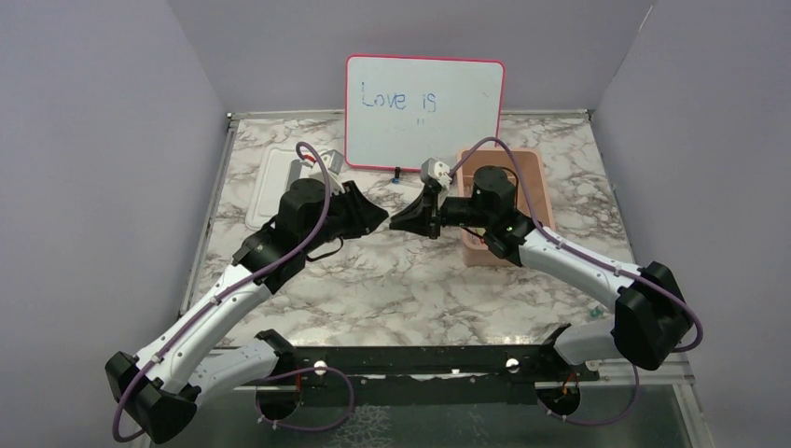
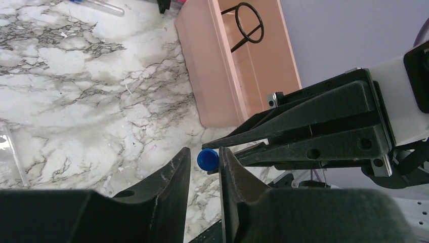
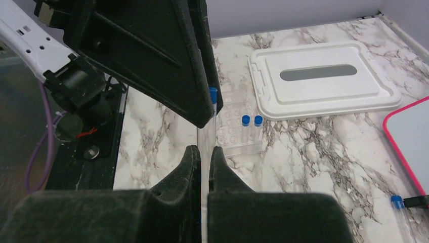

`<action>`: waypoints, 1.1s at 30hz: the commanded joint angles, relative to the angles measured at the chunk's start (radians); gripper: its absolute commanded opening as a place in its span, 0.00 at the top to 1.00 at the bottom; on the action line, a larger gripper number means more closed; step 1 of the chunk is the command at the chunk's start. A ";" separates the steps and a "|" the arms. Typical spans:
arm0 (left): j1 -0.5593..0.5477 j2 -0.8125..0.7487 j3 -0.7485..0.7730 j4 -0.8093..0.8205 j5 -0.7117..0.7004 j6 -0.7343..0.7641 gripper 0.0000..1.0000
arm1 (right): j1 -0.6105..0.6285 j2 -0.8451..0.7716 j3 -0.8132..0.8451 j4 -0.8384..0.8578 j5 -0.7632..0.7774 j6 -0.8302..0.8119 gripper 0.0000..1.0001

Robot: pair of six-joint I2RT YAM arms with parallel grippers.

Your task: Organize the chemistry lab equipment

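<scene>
Handover point, mid-air, just beside the pink tub [image 2: 210, 76] on its open-counter side. Your right end effector [image 3: 205, 151] is pinched narrow on the clear body of a blue-capped tube [image 2: 207, 159]. Your left end effector [image 2: 205, 152] is at a narrow gap bracketing the cap. A sliver of counter shows between one finger and the cap, so read it as not clamped yet. The black wire ring [image 2: 243, 40] already lies inside the tub. The tube rack [image 3: 243, 136], holding two capped tubes, sits well across from the tub, by the white lid [image 3: 324, 81]. Risks: release the right before the left bites and the tube drops and rolls. A grip on the cap alone may let the body swing or the cap pull off. The tips are nearly touching, so any sideways drift knocks them together.
</scene>
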 commanded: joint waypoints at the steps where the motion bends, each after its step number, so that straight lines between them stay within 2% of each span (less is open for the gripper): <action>1: 0.003 -0.024 0.013 0.016 0.025 -0.001 0.72 | 0.005 -0.006 -0.009 0.044 -0.057 -0.019 0.99; 3: 0.002 -0.027 0.013 0.017 0.026 0.003 0.76 | 0.005 -0.002 -0.007 0.045 -0.061 -0.022 0.99; 10: 0.002 -0.016 0.015 0.015 0.032 0.015 0.75 | 0.005 0.009 -0.001 0.045 -0.088 -0.040 0.99; 12: 0.002 -0.016 0.014 0.016 0.034 0.018 0.80 | 0.005 0.016 0.002 0.044 -0.087 -0.038 0.99; 14: 0.002 -0.020 0.011 0.020 0.039 0.023 0.88 | 0.005 0.020 0.007 0.040 -0.080 -0.032 0.99; 16: 0.003 -0.027 0.005 0.017 0.038 0.036 0.92 | 0.006 0.026 0.012 0.038 -0.057 -0.006 0.91; 19: 0.003 -0.046 0.004 -0.023 -0.029 0.071 0.93 | 0.005 0.036 0.014 0.043 -0.001 0.066 0.62; 21: 0.003 -0.061 0.025 -0.104 -0.161 0.165 0.93 | 0.005 0.045 0.022 0.021 0.066 0.107 0.51; 24: 0.003 -0.085 0.057 -0.257 -0.419 0.266 0.93 | 0.005 0.049 0.025 -0.014 0.135 0.139 0.49; 26: 0.003 -0.096 0.047 -0.332 -0.523 0.294 0.93 | 0.005 0.054 0.014 -0.007 0.211 0.178 0.48; 31: 0.002 -0.089 -0.039 -0.340 -0.520 0.236 0.93 | 0.005 0.123 -0.033 0.114 0.359 0.341 0.48; 33: 0.003 -0.068 -0.071 -0.332 -0.519 0.207 0.93 | 0.005 0.176 -0.038 0.176 0.370 0.408 0.48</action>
